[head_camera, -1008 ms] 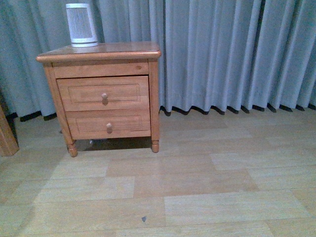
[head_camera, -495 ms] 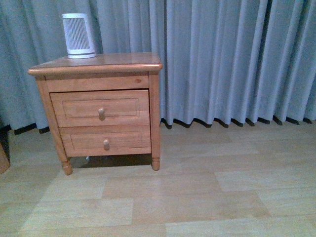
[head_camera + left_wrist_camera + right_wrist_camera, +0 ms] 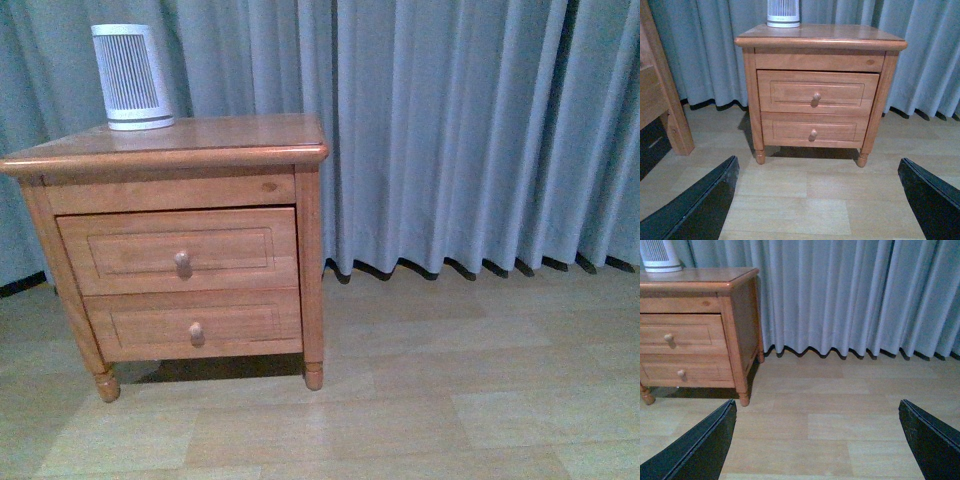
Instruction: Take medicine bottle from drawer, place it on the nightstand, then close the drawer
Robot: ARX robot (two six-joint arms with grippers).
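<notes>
Off to the robot's left, a small honey-brown wooden nightstand [image 3: 165, 157] with turned feet stands on the pale wood-plank floor [image 3: 450, 400], backed close against a grey-blue pleated curtain [image 3: 450, 130]. Its top drawer [image 3: 120, 250], the taller one with a framed panel front and a round wooden knob [image 3: 183, 262], is pushed in, though I cannot tell whether it sits quite flush. The shorter bottom drawer [image 3: 250, 322] just beneath it is shut as well.

The tiny white medicine bottle cannot be seen in any view: nothing of the drawer's inside is on show. The only thing on the glossy top surface is a much larger white ribbed tapered appliance [image 3: 130, 78], standing upright near the back left corner.

In the left wrist view the nightstand faces the camera squarely. The left gripper [image 3: 817, 165] hangs over the floor well short of it. Its two black fingers [image 3: 705, 205] are spread wide to either side, with nothing between them. A leg and side of some other brown wooden furniture [image 3: 660, 90] stand on the floor beside the nightstand in that view, a gap of curtain between the two.

The right wrist view looks mostly at floor and curtain, with the nightstand's front and one side at the edge. The right gripper [image 3: 816, 402] is likewise spread wide and empty, well apart from the cabinet. Neither arm shows in the front view.
</notes>
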